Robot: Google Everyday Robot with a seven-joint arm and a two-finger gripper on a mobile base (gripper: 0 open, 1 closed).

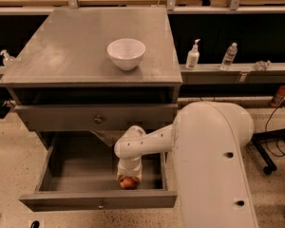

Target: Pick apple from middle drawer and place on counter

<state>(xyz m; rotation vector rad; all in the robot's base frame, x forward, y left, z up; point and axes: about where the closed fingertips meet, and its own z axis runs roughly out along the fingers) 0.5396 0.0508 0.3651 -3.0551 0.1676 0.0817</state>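
Counter (66,56) bowl (126,52) near front edge; hand (128,176) over apple (128,183), middle drawer (99,199) front.

Glossy white shell, bulky rounded arm (213,165) with small dark holes, slimmer cylindrical wrist (129,161); tool (128,178) low inside the middle drawer (99,200)

View from above of a grey drawer cabinet. A white bowl (126,52) sits on the counter (76,51), towards its front right. Below a closed drawer front (57,118) with a round knob, the middle drawer (66,165) stands pulled open. A bulky white robot arm (209,165) reaches in from the right. Its gripper (128,176) points down inside the drawer, near the front wall, directly over a small red apple (128,183).
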